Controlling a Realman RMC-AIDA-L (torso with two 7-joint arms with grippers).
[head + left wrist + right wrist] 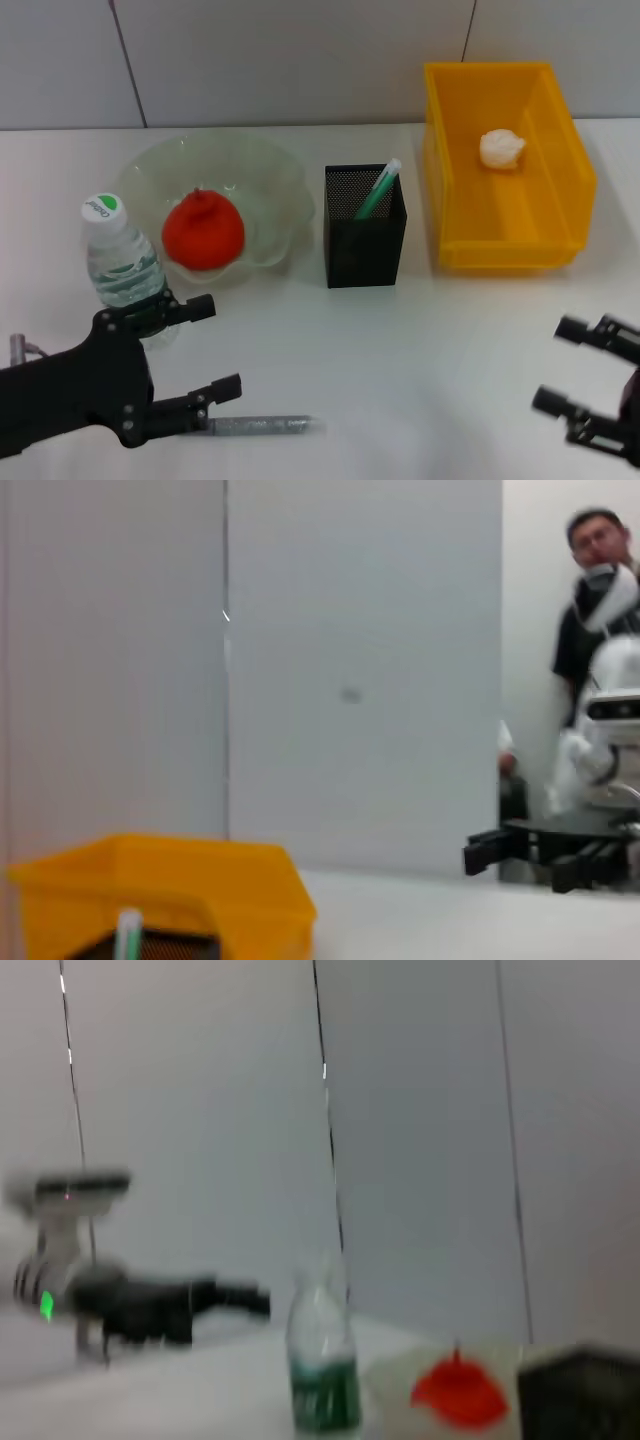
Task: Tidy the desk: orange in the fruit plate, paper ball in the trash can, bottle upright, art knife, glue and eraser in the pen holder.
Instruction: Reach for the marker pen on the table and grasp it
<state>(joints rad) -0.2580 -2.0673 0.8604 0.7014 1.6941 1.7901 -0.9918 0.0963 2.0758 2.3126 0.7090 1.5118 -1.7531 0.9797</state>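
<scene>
Orange [203,232]: lies in the fruit plate [268,172], a pale-green glass bowl with a wavy rim, at the far left of the tabletop [420,340]; the right wrist view shows it as a red blur beside the bottle.
Bottle [121,262]: stands upright, white cap on top, just in front of the fruit plate's left side; its base is next to the upper finger of the left end effector.
Pen holder [364,236]: black mesh cup between the fruit plate and the trash can; a green-and-white pen-like item [378,190] leans out of it; what else is inside cannot be told.
Trash can [505,165]: yellow bin at the far right; a white paper ball [501,148] lies on its floor.
Art knife [262,426]: a grey, slim stick flat on the near tabletop, its near end by the lower finger of the left end effector.
Left end effector [220,345]: well above the near left tabletop; fingers spread wide, holding nothing.
Right end effector [560,365]: at the near right edge; fingers apart, holding nothing.
</scene>
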